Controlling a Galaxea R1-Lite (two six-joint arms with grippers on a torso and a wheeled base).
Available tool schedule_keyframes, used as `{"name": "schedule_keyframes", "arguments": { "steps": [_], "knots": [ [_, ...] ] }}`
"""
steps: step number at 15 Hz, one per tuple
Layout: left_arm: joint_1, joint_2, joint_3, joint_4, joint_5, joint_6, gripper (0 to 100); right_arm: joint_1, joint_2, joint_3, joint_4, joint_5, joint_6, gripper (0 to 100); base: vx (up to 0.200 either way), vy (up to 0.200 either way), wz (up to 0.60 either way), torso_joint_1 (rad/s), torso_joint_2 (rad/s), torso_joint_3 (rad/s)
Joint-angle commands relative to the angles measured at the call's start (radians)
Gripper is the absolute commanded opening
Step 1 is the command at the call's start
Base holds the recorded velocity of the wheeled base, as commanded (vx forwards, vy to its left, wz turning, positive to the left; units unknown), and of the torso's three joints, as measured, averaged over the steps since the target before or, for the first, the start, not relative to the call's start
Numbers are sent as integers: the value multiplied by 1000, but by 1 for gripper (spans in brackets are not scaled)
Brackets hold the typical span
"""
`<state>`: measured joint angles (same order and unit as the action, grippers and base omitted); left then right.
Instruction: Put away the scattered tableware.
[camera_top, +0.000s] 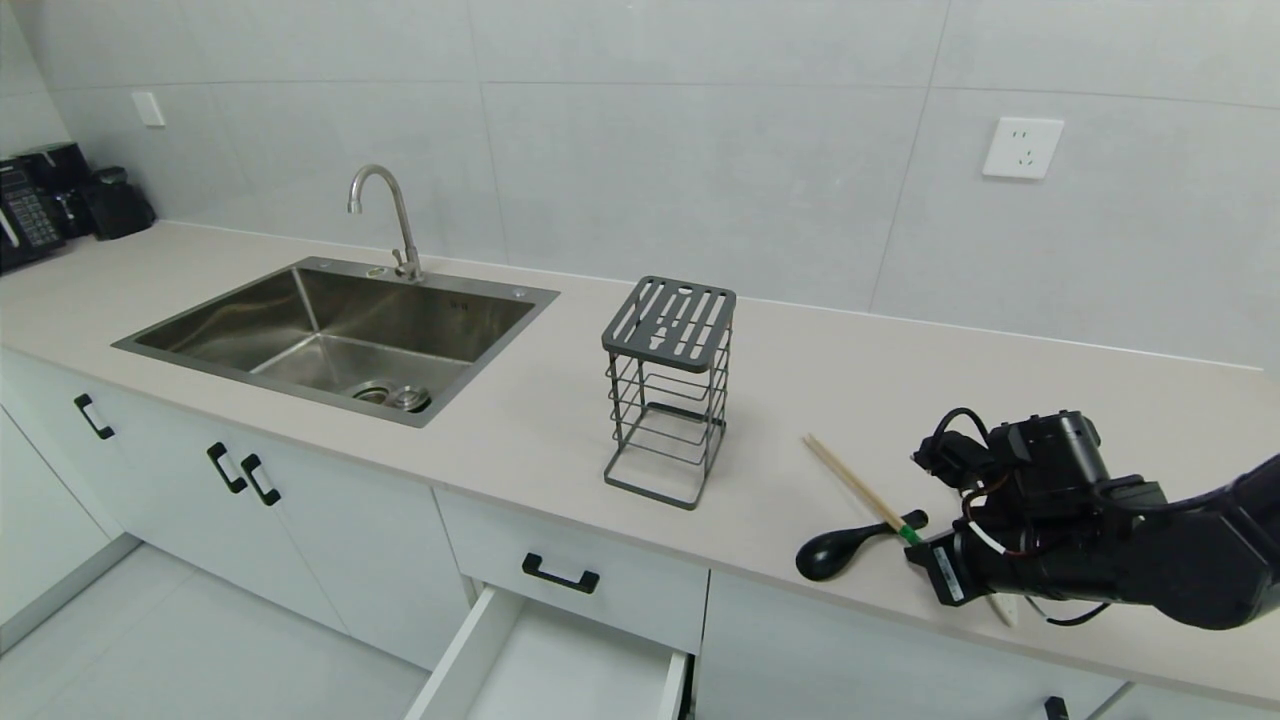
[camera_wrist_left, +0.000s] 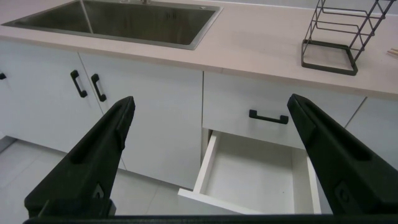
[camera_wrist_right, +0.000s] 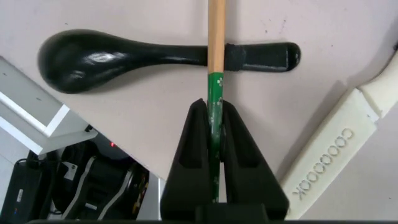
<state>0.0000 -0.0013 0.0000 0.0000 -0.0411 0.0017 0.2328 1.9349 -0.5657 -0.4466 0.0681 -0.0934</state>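
A pair of wooden chopsticks (camera_top: 855, 483) with a green end lies on the beige counter, crossing the handle of a black spoon (camera_top: 835, 552). My right gripper (camera_top: 915, 540) sits low over the counter's front right. In the right wrist view it (camera_wrist_right: 214, 109) is shut on the green end of the chopsticks (camera_wrist_right: 216, 37), with the black spoon (camera_wrist_right: 124, 53) lying under them. A white utensil handle (camera_wrist_right: 329, 168) rests beside the fingers. My left gripper (camera_wrist_left: 211, 102) hangs open and holds nothing, in front of the cabinets over an open drawer (camera_wrist_left: 202, 168).
A dark wire rack (camera_top: 668, 390) with a slotted top stands mid-counter, left of the utensils. The steel sink (camera_top: 490, 358) and faucet (camera_top: 385, 215) are farther left. The white drawer (camera_top: 470, 650) is pulled out below the counter edge. Black appliances (camera_top: 40, 200) stand at the far left.
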Motion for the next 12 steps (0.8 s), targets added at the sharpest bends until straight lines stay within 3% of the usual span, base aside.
{"name": "schedule_keyframes", "arguments": {
  "steps": [1, 9, 12],
  "knots": [
    [0, 1, 0, 0, 0, 0, 100, -4, -13, 4, -1, -5, 0, 0, 0, 0, 0, 0, 0, 0],
    [0, 1, 0, 0, 0, 0, 100, -16, -264, 30, -1, -1, 6, 0, 0, 0, 0, 0, 0, 0],
    [0, 1, 0, 0, 0, 0, 100, -9, -344, 70, -87, 10, -8, 0, 0, 0, 0, 0, 0, 0]
  ]
}}
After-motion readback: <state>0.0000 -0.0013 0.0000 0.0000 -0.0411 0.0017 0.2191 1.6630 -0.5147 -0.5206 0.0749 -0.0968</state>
